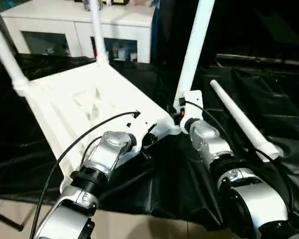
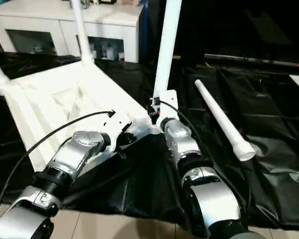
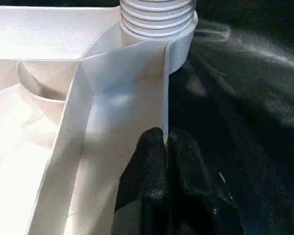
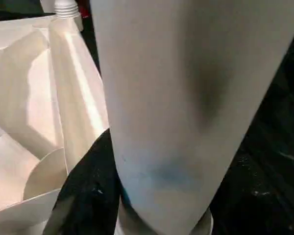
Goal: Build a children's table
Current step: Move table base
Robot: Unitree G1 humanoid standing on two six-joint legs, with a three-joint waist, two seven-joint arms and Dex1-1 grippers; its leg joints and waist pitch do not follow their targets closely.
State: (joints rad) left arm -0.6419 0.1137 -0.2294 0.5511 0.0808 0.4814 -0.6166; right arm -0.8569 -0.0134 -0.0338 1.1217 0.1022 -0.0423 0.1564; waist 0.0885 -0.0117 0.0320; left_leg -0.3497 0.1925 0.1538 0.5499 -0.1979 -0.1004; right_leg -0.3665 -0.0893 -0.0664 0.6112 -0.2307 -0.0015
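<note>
Closest, my left fingers (image 3: 154, 166) are clenched together against the tabletop's (image 1: 84, 104) near rim wall, just below a threaded leg end (image 3: 157, 17). My right fingers (image 4: 90, 193) grasp the upright leg (image 1: 192, 55) at the near corner socket. Farther right, a loose leg (image 1: 241, 119) lies on black sheeting (image 1: 154, 184).
</note>
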